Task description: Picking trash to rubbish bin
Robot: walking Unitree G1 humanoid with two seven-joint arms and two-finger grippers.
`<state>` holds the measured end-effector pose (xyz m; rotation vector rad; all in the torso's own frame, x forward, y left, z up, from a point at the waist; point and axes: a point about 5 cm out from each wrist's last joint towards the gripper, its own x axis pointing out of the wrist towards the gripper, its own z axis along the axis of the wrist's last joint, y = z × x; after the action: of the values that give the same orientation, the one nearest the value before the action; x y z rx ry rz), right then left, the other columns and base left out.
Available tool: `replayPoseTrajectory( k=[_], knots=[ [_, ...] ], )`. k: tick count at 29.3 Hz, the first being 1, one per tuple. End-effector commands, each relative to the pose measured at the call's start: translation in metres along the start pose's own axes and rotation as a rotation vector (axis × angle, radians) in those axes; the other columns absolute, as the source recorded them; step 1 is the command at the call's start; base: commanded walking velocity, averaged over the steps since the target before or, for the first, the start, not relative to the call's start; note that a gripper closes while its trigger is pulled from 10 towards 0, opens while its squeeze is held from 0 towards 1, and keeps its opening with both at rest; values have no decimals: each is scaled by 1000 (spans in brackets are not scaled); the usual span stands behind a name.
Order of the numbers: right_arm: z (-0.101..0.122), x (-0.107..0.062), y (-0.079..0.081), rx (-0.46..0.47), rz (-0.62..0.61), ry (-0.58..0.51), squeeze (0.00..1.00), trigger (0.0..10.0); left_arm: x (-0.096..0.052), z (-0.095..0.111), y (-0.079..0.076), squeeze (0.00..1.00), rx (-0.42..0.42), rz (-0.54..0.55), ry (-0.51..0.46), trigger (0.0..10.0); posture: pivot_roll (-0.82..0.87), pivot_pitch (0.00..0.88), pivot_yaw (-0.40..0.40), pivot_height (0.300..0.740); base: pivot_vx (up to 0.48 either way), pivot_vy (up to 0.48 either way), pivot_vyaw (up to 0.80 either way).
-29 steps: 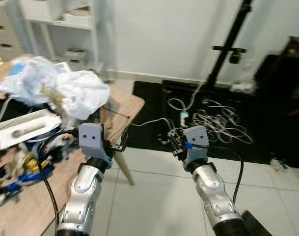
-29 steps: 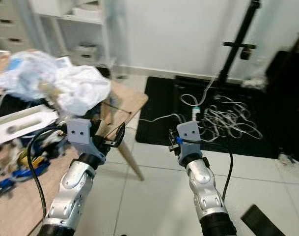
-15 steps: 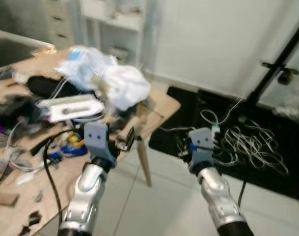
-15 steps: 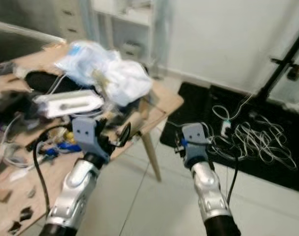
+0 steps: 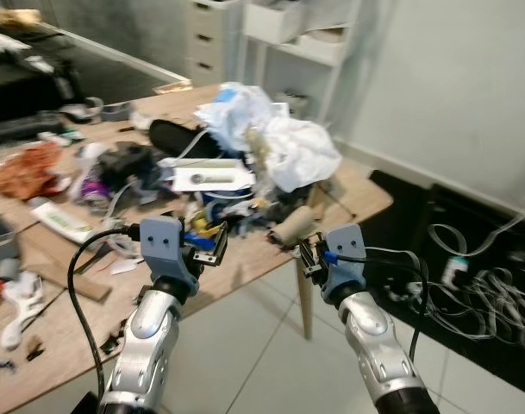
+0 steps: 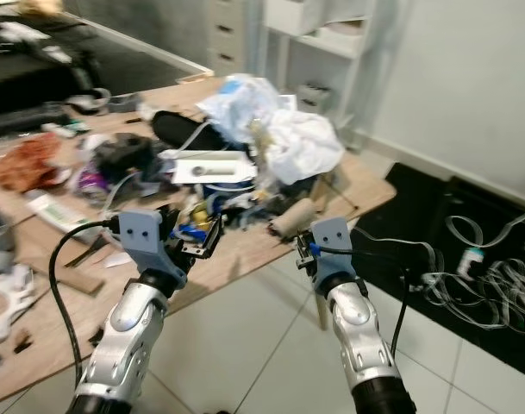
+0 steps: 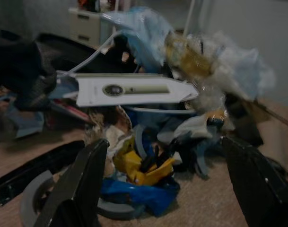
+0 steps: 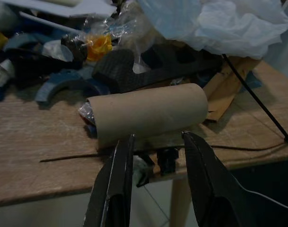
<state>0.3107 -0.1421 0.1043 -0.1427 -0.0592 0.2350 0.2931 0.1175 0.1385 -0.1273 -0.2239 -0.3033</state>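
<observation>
A cluttered wooden counter (image 5: pixel 245 269) over a pale tiled floor (image 5: pixel 245 362).

Near the counter's front edge a cardboard tube (image 8: pixel 148 113) lies on its side, with a thin dark stick (image 8: pixel 68 157) just beside it along the wood. Behind the tube sits a heap of crumpled white and blue plastic bags (image 5: pixel 275 138), and a flat white box (image 5: pixel 212 178) rests among the tangle below them. Yellow and blue scraps (image 7: pixel 144 179) lie in the middle of the pile. Further along are an orange-brown crumpled cloth (image 5: pixel 25 168), a white packet (image 5: pixel 64 221), a strip of brown cardboard (image 5: pixel 59 285) and small dark bits. On the floor, a black mat (image 6: pixel 469 259) carries a tangle of white cables (image 6: pixel 495 289).
</observation>
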Motion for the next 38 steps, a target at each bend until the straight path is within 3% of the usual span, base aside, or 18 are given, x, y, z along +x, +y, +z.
replayPoseTrajectory(
  k=[1, 34, 38],
  knots=[
    [-2, 0, 3, 5, 9, 9, 0, 10000, -3, -3, 1, 0, -11, 9, 12, 10000, -16, 88, -91, 740, 0, 0, 800],
    [-2, 0, 5, 9, 12, 9, 0, 10000, -3, -2, 1, 0, -10, 7, 14, 10000, -14, 89, -91, 740, 0, 0, 800],
    [1, 0, 1, 54, -29, -22, 0, 10000, -2, -8, 0, 0, -13, -6, 66, 10000, -11, 94, -90, 740, 0, 0, 172]
  ],
)
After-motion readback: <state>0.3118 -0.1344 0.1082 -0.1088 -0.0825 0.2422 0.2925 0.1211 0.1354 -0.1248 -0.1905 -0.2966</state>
